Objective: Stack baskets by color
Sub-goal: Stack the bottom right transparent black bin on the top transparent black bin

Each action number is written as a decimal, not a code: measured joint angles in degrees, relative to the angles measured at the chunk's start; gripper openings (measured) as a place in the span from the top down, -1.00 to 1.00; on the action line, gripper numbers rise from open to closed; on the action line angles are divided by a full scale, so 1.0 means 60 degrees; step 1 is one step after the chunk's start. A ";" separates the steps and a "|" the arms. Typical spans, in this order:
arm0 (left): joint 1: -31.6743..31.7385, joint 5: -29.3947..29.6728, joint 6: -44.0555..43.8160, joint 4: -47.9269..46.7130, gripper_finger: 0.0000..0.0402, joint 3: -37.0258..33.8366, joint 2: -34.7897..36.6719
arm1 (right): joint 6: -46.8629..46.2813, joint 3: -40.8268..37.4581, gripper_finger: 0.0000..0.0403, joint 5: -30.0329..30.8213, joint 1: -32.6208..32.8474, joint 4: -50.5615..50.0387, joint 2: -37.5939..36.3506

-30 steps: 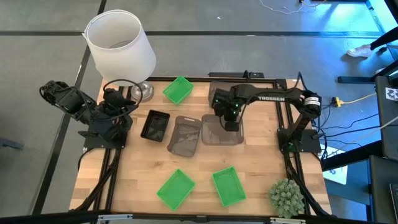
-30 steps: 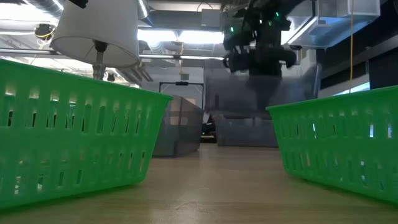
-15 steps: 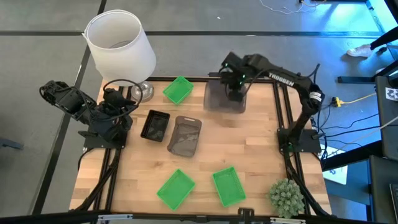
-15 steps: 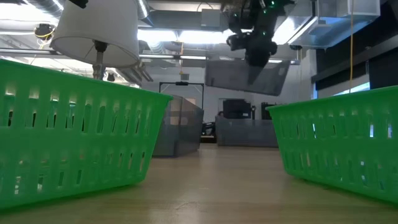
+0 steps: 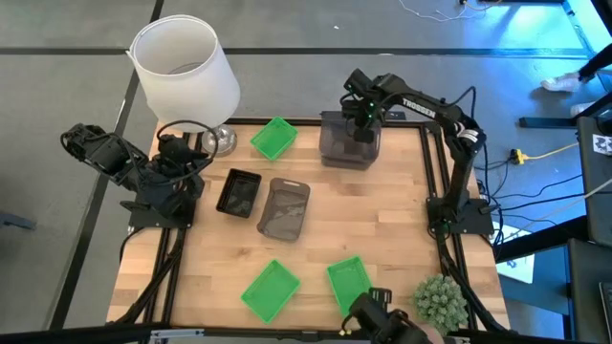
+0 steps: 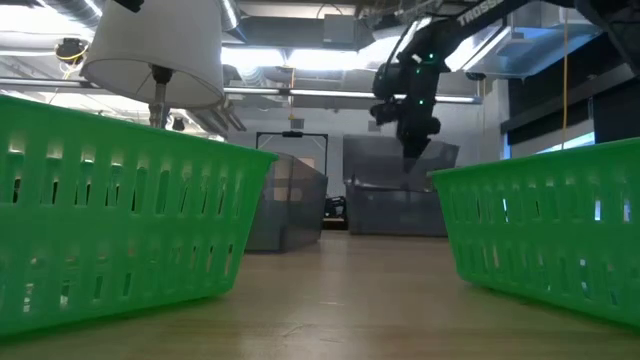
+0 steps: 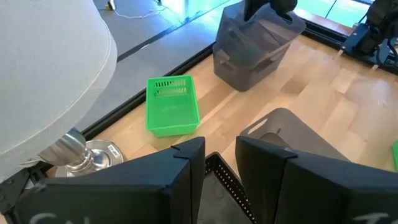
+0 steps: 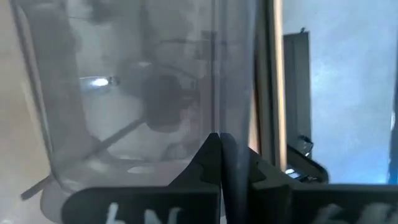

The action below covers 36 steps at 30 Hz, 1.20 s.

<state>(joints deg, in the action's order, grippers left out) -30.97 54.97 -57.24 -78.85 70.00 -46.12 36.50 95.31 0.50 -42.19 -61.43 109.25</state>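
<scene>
My right gripper [image 5: 361, 122] is shut on a smoky grey basket [image 5: 346, 141] at the table's far edge. That basket sits tilted over, and partly inside, a second grey basket [image 7: 245, 71] that stands on the table. A third grey basket [image 5: 284, 207] and a black basket [image 5: 238, 193] lie at mid-table. One green basket [image 5: 273, 139] rests at the far side, and two more [image 5: 270, 290] [image 5: 350, 284] near the front edge. My left gripper [image 7: 221, 155] waits open at the left edge. My right gripper pinches the upper grey basket's far wall [image 8: 214, 74] at its rim, one finger on each side of the thin wall. The fingers [image 6: 412, 150] come from above, pointing down. The basket hangs tilted below them; whether it touches the basket beneath, I cannot tell.
A lamp with a white shade [image 5: 185, 67] stands at the far left corner, its base [image 5: 218, 140] beside the far green basket. A round green plant ball [image 5: 440, 301] sits at the near right corner. A dark object [image 5: 382, 325] shows at the near edge.
My right gripper has lifted the grey basket off the middle of the table and carried it to the far edge. It has then lowered the basket over the grey basket standing there. The carried basket has tipped on the way.
</scene>
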 joint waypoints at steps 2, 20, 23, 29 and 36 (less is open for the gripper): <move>0.0002 0.0005 -0.0139 0.0000 0.59 0.0000 -0.0001 | 0.0044 0.0000 1.00 -0.0001 -0.0024 -0.0134 0.0147; -0.0001 0.0009 -0.0195 0.0004 0.59 0.0000 -0.0001 | 0.0464 0.0000 0.94 -0.0027 -0.0253 -0.0104 0.0506; 0.0002 0.0009 -0.0195 0.0004 0.59 0.0000 -0.0001 | 0.0464 0.0000 0.93 -0.0027 -0.0253 -0.0115 0.0650; 0.0002 -0.0031 -0.0199 0.0004 0.59 0.0000 -0.0001 | 0.0464 0.0000 0.92 -0.0027 -0.0196 -0.0042 0.0722; -0.0001 -0.0067 -0.0202 0.0004 0.59 0.0000 -0.0001 | 0.0446 0.0073 0.91 -0.0023 -0.0047 -0.0080 0.0722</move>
<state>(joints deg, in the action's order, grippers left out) -30.98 54.57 -58.46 -78.83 70.00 -46.13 39.18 95.74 0.36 -42.47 -61.91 113.58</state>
